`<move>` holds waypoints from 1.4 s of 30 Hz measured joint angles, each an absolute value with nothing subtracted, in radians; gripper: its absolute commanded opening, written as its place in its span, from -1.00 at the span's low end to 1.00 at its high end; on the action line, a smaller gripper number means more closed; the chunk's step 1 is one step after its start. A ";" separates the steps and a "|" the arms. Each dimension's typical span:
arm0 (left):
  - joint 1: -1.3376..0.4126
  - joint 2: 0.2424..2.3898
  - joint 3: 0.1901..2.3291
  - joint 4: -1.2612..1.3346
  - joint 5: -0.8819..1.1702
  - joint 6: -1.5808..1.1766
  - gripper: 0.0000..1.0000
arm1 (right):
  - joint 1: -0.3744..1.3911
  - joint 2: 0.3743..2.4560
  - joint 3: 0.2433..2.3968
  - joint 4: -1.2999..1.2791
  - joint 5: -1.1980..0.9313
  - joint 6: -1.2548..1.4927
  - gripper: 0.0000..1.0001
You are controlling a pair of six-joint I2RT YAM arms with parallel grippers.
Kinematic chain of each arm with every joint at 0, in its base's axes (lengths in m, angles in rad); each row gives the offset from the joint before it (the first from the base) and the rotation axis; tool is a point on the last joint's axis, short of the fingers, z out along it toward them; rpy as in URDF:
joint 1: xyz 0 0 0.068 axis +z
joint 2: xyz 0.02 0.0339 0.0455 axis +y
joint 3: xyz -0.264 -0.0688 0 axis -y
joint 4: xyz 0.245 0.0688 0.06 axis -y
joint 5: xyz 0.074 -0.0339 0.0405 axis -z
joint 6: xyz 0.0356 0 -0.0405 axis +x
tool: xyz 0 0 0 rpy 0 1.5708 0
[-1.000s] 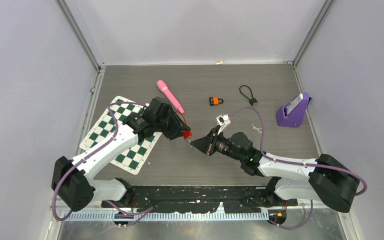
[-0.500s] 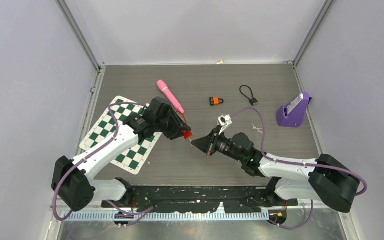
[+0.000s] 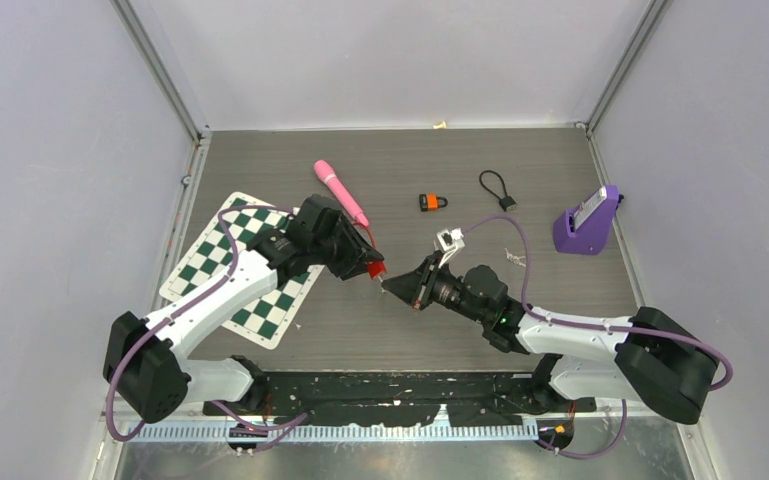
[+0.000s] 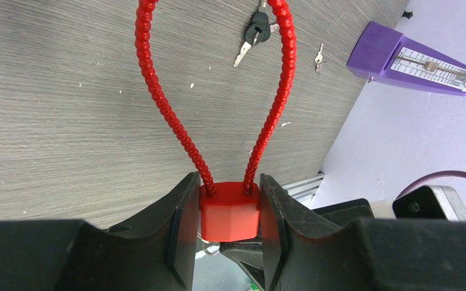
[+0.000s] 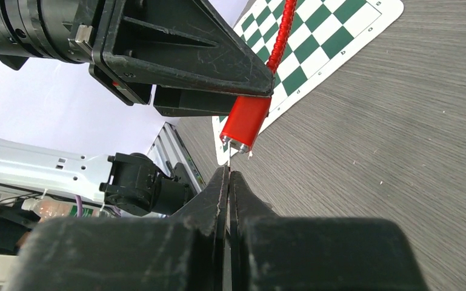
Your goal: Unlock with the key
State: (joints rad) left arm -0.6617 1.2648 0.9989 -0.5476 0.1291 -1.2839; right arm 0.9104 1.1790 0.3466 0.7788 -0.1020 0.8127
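My left gripper (image 3: pixel 369 264) is shut on the body of a red padlock (image 3: pixel 374 270) with a red cable shackle and holds it above the table. In the left wrist view the lock body (image 4: pixel 229 212) sits squeezed between both pads and the shackle loops away from it. My right gripper (image 3: pixel 390 285) is shut on a thin key (image 5: pixel 228 162). The key's tip points at the lock's lower end (image 5: pixel 246 124), just short of it or touching. A small key ring (image 4: pixel 211 250) shows under the lock.
A green-and-white chessboard mat (image 3: pixel 210 262) lies under the left arm. A pink stick (image 3: pixel 340 192), an orange padlock (image 3: pixel 432 202), a black cable loop (image 3: pixel 497 188) and a purple metronome (image 3: pixel 588 220) lie farther back. Loose keys (image 4: pixel 253 35) lie on the table.
My right gripper has stayed where it was. The left gripper and the lock have stayed put.
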 measured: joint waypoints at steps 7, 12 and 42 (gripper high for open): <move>-0.662 1.262 0.991 -0.535 0.131 -1.289 -0.80 | 0.900 1.186 0.341 0.782 -0.103 0.834 -0.90; -0.662 1.258 0.990 -0.528 0.133 -1.299 -0.81 | 0.892 1.186 0.330 0.803 -0.103 0.846 -0.89; -0.731 1.251 0.984 -0.525 0.016 -1.271 -0.85 | 0.868 1.159 0.363 0.667 -0.134 0.870 -0.90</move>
